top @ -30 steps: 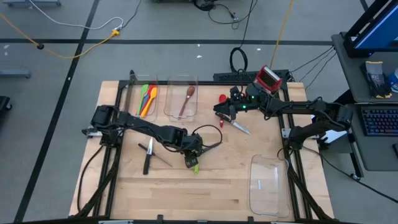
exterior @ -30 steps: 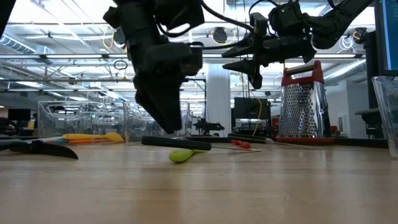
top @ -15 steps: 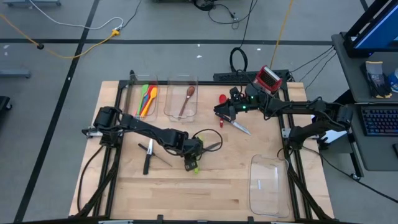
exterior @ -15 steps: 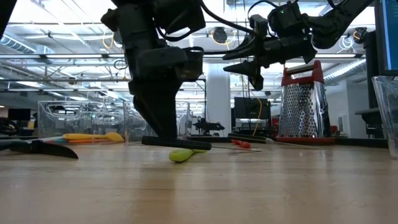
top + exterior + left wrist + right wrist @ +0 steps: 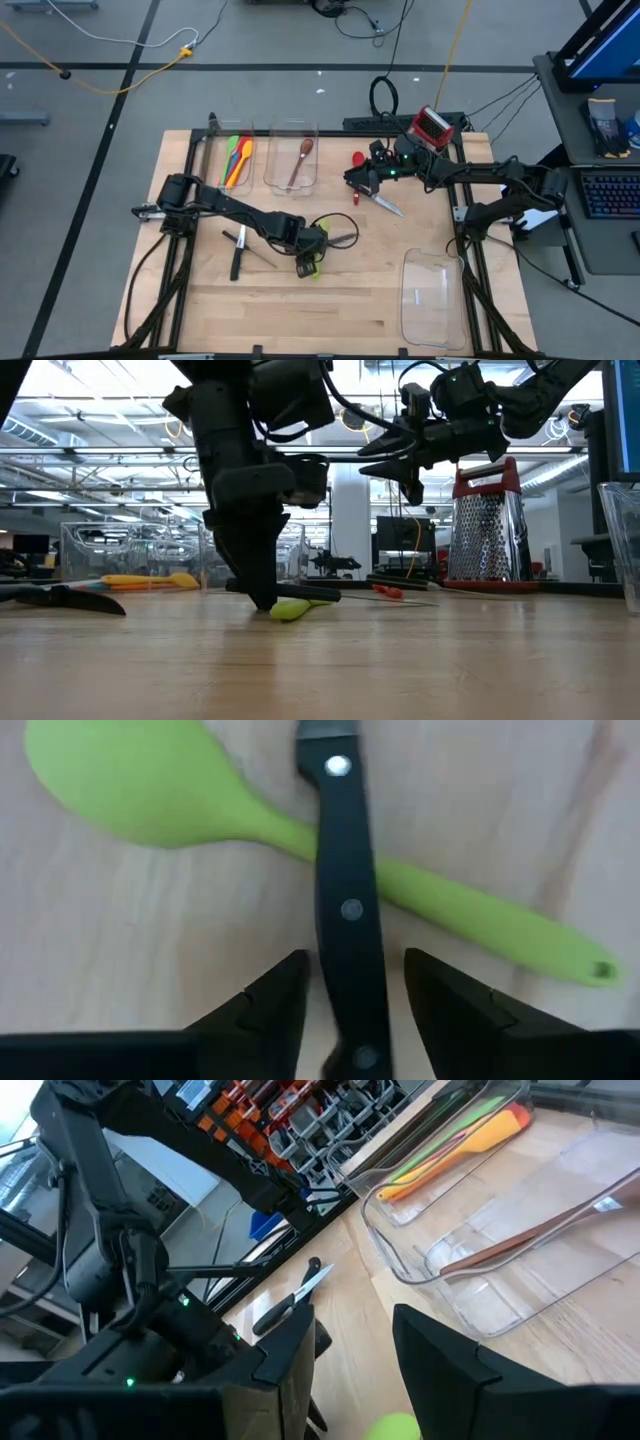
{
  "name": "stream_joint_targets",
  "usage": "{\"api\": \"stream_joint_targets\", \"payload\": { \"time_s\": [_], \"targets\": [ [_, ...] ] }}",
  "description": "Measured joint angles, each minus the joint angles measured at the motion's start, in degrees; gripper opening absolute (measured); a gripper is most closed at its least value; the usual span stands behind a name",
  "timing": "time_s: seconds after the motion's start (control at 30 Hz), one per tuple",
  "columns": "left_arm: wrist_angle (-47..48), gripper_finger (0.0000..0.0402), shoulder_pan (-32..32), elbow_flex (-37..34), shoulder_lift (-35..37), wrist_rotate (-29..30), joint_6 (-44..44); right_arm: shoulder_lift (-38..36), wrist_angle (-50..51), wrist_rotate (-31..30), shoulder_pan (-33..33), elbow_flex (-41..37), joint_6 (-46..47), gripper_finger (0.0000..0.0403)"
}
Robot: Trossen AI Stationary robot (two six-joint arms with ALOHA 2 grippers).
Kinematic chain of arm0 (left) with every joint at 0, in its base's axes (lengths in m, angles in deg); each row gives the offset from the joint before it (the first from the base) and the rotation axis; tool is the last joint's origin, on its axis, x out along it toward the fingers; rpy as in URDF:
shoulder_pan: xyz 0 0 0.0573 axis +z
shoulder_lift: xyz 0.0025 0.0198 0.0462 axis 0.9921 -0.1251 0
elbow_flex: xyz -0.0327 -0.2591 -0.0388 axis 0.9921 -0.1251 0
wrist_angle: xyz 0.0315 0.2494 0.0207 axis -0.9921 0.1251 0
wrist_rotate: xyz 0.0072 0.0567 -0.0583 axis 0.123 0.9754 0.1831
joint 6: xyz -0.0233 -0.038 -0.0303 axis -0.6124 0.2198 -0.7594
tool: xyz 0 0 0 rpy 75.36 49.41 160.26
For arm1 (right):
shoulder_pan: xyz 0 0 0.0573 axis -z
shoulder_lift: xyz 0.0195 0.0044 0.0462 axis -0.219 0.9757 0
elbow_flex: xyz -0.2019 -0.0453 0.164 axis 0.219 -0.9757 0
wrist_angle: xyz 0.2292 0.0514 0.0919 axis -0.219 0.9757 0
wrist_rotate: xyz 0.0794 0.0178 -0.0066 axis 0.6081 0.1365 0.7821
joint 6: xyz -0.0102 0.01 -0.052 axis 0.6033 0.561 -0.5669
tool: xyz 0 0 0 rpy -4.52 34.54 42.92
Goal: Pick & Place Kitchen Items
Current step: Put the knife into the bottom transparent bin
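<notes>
Near the middle of the counter (image 5: 250, 300), your left gripper (image 5: 345, 995) is down low over a black-handled knife (image 5: 345, 890) that lies across a green spoon (image 5: 140, 785). From the left wrist view the jaws stand partly open, one finger on each side of the knife's handle, close beside it; you cannot tell from these views whether they touch it yet. In the low view the left gripper (image 5: 262, 585) reaches almost to the wood, just beside the green spoon (image 5: 292, 609).

Your right gripper (image 5: 352, 178) hangs above the back of the counter near the grater (image 5: 432, 125), with its jaws partly open and nothing between them. Below it lie a second knife (image 5: 383, 203) and a red utensil (image 5: 357, 160).

Two clear bins at the back hold things: one has the colored spoons (image 5: 236, 160), the next a wooden spoon (image 5: 298, 162). Another clear bin (image 5: 432, 295) sits at the front right. A further pair of black-handled knives (image 5: 238, 248) lies on the counter to the left.
</notes>
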Motion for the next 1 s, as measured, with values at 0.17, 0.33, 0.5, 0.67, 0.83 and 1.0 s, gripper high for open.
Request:
{"api": "stream_joint_targets", "payload": {
  "time_s": [0.17, 0.33, 0.5, 0.67, 0.83, 1.0],
  "targets": [
    [-0.01, 0.0145, 0.21, 0.03, -0.77, -0.71, -1.21, 0.00, 0.37, 0.02, -0.01, 0.02, -0.02, 0.0130],
    [0.27, 0.0075, 0.26, -0.03, -0.45, -0.54, -1.73, 0.00, 0.35, 0.02, -0.02, 0.02, 0.01, 0.0130],
    [1.25, 0.0052, 0.16, -0.10, 0.60, -0.70, -2.74, 0.00, 0.34, 0.02, -0.02, 0.02, 0.09, 0.0130],
    [6.74, 0.0052, 0.13, -0.47, 5.05, 2.06, -4.81, 0.00, 0.32, 0.02, -0.02, 0.02, 0.12, 0.0130],
    [8.57, 0.0052, 0.13, -0.31, 12.46, 6.35, -8.11, 0.00, -1.11, 0.04, -0.02, 0.02, 0.16, 0.0130],
    [9.24, 0.0052, 0.13, -0.29, 20.32, 13.14, -11.61, 0.00, -5.64, 0.94, -0.02, 0.00, 2.66, 0.0130]
  ]
}}
